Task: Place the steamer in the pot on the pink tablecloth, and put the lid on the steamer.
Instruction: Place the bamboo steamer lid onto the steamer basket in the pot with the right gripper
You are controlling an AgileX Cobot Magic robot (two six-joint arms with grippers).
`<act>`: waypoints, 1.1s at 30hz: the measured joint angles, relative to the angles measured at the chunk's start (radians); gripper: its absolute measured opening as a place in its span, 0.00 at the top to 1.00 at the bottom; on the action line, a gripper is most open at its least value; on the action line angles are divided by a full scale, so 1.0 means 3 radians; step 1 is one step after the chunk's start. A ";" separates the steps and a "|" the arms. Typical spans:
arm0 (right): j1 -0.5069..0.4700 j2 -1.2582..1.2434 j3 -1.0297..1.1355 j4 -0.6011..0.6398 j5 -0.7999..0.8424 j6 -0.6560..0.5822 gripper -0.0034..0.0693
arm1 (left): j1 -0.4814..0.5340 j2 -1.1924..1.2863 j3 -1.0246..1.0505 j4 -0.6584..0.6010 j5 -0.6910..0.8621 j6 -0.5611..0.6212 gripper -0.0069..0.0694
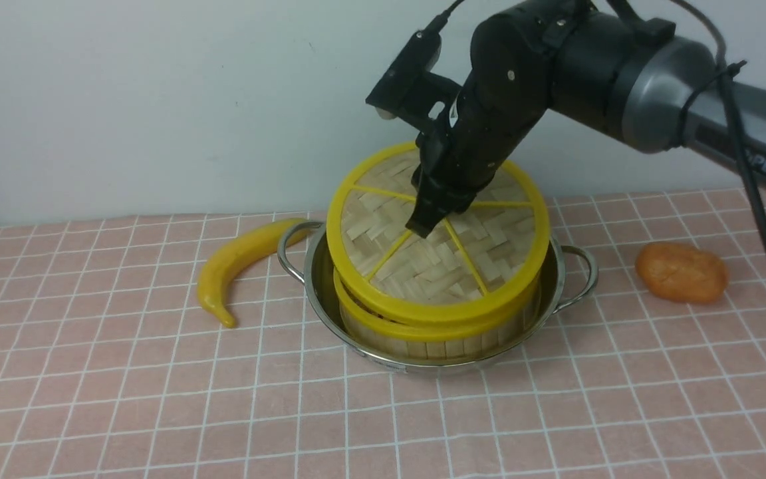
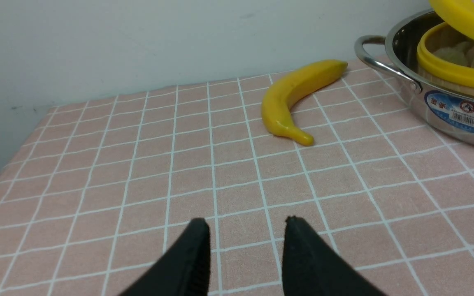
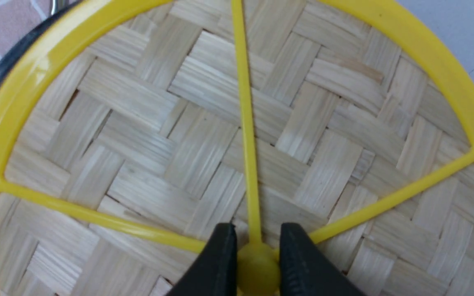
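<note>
The steamer [image 1: 423, 332] sits inside the shiny pot [image 1: 316, 279] on the pink tablecloth [image 1: 157, 399]. Over it the woven lid [image 1: 436, 259] hangs tilted, its back edge raised and its front edge down near the steamer's yellow rim. My right gripper [image 1: 428, 223] is shut on the lid's small yellow hub knob [image 3: 257, 267], one black finger on each side of it. The left wrist view shows pale buns [image 2: 451, 55] through the gap under the lid [image 2: 467, 16]. My left gripper [image 2: 246, 224] stands open above bare cloth, left of the pot [image 2: 438, 111], holding nothing.
A yellow banana [image 1: 240, 263] lies on the cloth just left of the pot's left handle. An orange lump [image 1: 682, 271] lies to the right of the pot. A pale wall stands close behind the table.
</note>
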 joint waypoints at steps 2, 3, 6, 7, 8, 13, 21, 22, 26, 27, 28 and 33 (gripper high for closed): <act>0.0000 0.0000 -0.0002 -0.0007 -0.0036 0.0000 0.75 | 0.0000 0.0000 0.0000 0.0000 0.0000 0.0000 0.59; 0.0000 0.0000 -0.0002 -0.0009 -0.0044 0.0000 0.75 | 0.0000 0.0000 0.0000 0.0000 0.0000 0.0000 0.59; 0.0000 0.0000 -0.0002 -0.0009 -0.0043 0.0000 0.75 | 0.0000 0.0000 0.0000 0.0000 0.0000 0.0000 0.59; 0.0000 0.0000 -0.0002 0.0010 -0.0043 0.0000 0.75 | 0.0000 0.0000 0.0000 0.0000 0.0000 0.0000 0.59; 0.0000 0.0000 -0.0002 0.0027 -0.0037 0.0000 0.75 | 0.0000 0.0000 0.0000 0.0000 0.0000 0.0000 0.59; 0.0000 -0.0003 -0.0002 0.0109 -0.0035 -0.0001 0.75 | 0.0000 0.0000 0.0000 0.0000 0.0000 0.0000 0.59; 0.0000 -0.0095 -0.0006 0.0177 0.0088 -0.0001 0.75 | 0.0000 0.0000 0.0000 0.0000 0.0000 0.0000 0.59; 0.0000 -0.0104 -0.0006 0.0177 0.0127 -0.0001 0.75 | 0.0000 0.0000 0.0000 0.0000 0.0000 0.0000 0.59; 0.0000 -0.0104 -0.0006 0.0177 0.0175 -0.0008 0.75 | 0.0000 0.0000 0.0000 0.0000 0.0000 0.0000 0.59; 0.0000 -0.0112 -0.0006 0.0177 0.0141 -0.0015 0.75 | 0.0000 0.0000 0.0000 0.0000 0.0000 0.0000 0.59; 0.0000 -0.0129 -0.0006 0.0177 0.0110 -0.0019 0.75 | 0.0000 0.0000 0.0000 0.0000 0.0000 0.0000 0.59; 0.0000 -0.0173 -0.0006 0.0177 0.0117 -0.0022 0.75 | 0.0000 0.0000 0.0000 0.0000 0.0000 0.0000 0.59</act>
